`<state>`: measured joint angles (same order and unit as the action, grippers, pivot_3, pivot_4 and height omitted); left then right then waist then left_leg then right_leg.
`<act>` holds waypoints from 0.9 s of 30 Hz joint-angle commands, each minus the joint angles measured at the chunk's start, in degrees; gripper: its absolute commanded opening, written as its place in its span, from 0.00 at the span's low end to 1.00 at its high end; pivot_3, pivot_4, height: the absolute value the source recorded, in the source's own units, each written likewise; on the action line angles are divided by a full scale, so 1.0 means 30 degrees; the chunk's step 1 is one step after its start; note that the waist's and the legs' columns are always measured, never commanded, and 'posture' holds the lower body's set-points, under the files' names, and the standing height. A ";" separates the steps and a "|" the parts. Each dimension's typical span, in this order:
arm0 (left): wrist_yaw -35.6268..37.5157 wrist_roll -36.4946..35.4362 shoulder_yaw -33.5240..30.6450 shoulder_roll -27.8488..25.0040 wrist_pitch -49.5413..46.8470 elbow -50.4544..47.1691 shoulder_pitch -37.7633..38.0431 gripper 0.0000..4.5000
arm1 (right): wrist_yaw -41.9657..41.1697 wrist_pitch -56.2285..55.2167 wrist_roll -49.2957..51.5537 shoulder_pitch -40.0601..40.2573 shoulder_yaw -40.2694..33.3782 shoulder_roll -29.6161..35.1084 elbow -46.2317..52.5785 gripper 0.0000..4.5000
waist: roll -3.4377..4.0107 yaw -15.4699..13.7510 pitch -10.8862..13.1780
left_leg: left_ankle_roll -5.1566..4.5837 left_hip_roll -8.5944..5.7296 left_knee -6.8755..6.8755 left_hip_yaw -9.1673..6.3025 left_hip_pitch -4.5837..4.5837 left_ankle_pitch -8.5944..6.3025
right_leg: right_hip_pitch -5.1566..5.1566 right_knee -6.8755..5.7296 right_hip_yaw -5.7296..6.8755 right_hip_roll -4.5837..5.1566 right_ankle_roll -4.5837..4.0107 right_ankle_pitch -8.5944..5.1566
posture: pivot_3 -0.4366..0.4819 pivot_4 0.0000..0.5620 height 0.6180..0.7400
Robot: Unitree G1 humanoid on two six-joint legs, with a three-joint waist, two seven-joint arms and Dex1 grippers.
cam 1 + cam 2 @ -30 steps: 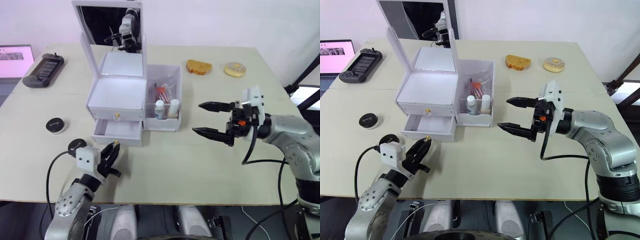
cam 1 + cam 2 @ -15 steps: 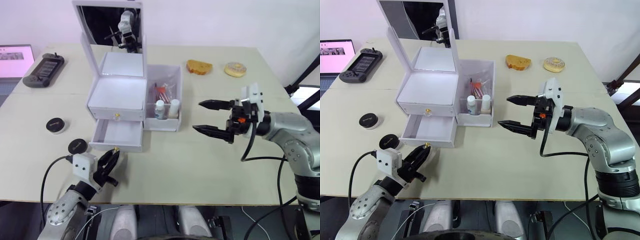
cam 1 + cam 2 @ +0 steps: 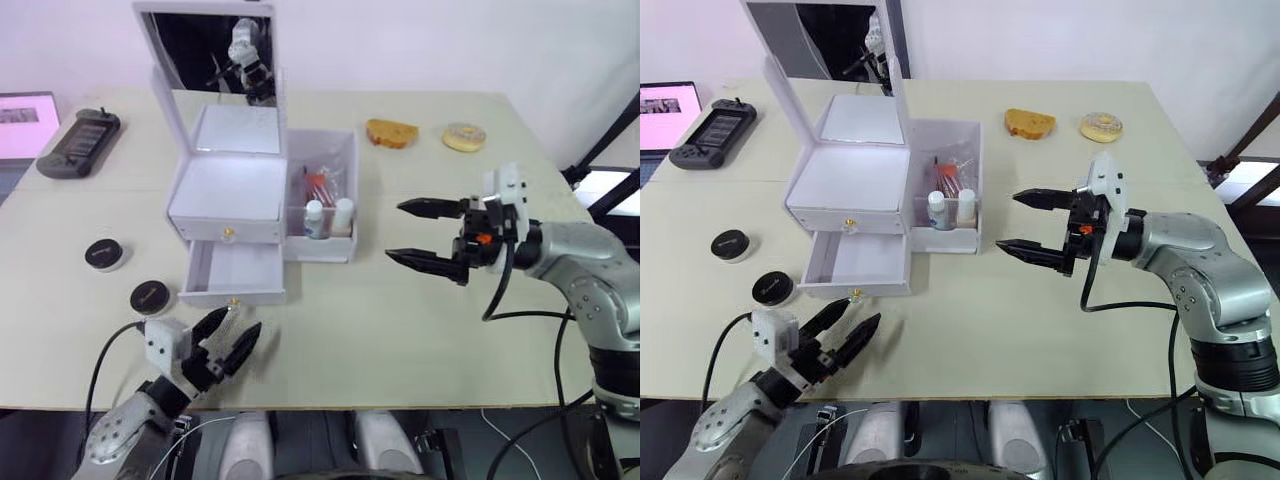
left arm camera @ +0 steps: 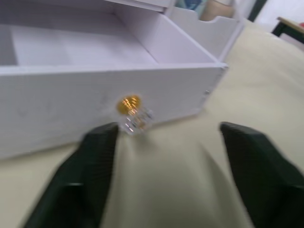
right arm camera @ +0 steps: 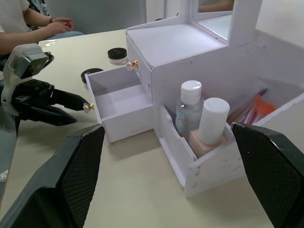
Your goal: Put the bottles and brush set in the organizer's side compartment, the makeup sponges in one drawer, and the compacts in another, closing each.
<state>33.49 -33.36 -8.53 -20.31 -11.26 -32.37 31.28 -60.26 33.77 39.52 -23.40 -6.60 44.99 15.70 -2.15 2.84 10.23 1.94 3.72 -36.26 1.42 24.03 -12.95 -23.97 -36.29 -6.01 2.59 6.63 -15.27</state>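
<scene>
My left gripper (image 3: 232, 338) is spread wide, holding nothing, low over the table (image 3: 330, 330) just in front of the pulled-out lower drawer (image 3: 233, 272) of the organizer (image 3: 225, 185). In my left wrist view the drawer's gold knob (image 4: 131, 105) sits between my fingertips (image 4: 97, 142) but not touching them. The drawer looks bare inside; the upper drawer is closed.

My right gripper (image 3: 425, 232) is also spread, gripping nothing, hovering to the right of the organizer's side compartment (image 3: 325, 215). Two bottles (image 5: 199, 116) stand upright at the compartment's front, with the brush set (image 3: 322, 185) behind them (packet detail too small to tell).

Two black compacts (image 3: 105, 253) lie on the table left of the drawer, one nearer my left gripper (image 3: 150, 297). A person's hands (image 5: 59, 26) rest at the table's far edge in my right wrist view.
</scene>
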 commanded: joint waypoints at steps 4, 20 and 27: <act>0.2002 -0.3857 -0.5652 -0.0627 0.1353 -0.0398 0.2349 0.99 | -0.1099 -0.1381 -0.0586 -0.0621 -0.0282 0.0106 -0.1633 1.00 | 0.0005 0.0017 0.0000 | 0.0000 0.0003 0.0002 0.0012 0.0000 0.0000 | -0.0012 0.0000 -0.0001 0.0004 -0.0004 -0.0002 | 0.48 0.27 1.00; 0.5864 -0.1751 -1.0458 -1.0120 0.1743 1.3004 -0.7980 0.99 | -0.1845 -0.7278 -0.4147 -0.0557 -0.2128 0.1531 -0.8603 1.00 | 0.0022 -0.0115 0.0011 | 0.0003 0.0002 0.0007 0.0044 0.0036 0.0002 | -0.0056 -0.0022 0.0003 -0.0001 -0.0006 0.0005 | 0.48 0.27 1.00; 0.9533 0.0342 -1.0178 -1.2899 0.4002 2.0183 -1.0464 0.99 | -0.1275 -0.9528 -0.5109 0.0751 -0.3581 0.2073 -1.1195 1.00 | 0.0051 0.0205 0.0003 | 0.0002 0.0020 0.0076 0.0084 0.0041 0.0002 | -0.0131 -0.0045 -0.0009 -0.0017 0.0005 0.0006 | 0.48 0.27 1.00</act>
<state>59.98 -33.64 -37.48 -56.91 -1.88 24.83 0.83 -64.73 7.46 24.43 -20.78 -14.51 50.31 -17.34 -2.00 3.46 10.24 1.94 3.78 -36.05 1.67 24.15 -12.95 -24.37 -36.48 -6.04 2.54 6.65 -15.25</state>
